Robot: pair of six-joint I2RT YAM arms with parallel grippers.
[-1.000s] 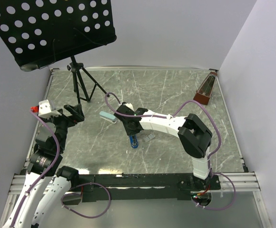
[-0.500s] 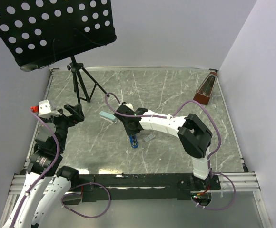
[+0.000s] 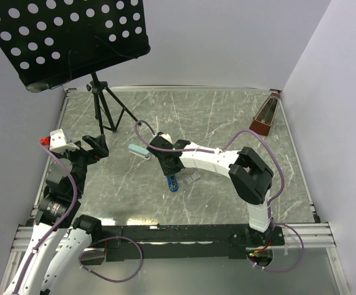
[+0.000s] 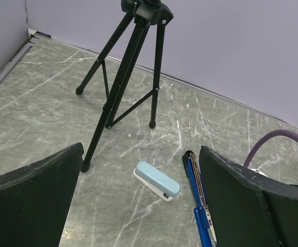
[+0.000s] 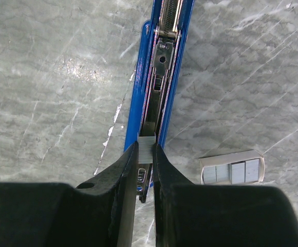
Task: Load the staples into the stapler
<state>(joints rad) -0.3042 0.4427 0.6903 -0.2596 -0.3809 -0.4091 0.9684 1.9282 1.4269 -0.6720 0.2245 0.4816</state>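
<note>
Nothing moved: your right jaws pinch the thin silver staples point(image 5: 147, 145) over the open dark blue stapler point(image 5: 175, 77), seemingly not in yet; left jaws open.

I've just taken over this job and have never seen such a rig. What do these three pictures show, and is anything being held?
Two robot arms, left and right, are bolted at the near edge of a table. The wide picture looks down from above and behind them. The other two come from a camera on each wrist. On the table lie a blue stapler, opened up, a small box of staples beside it, a closed light blue stapler, a music stand on a tripod and a metronome. The right hand pinches a short strip of staples over the stapler's open channel. The left hand is open and holds nothing.
</note>
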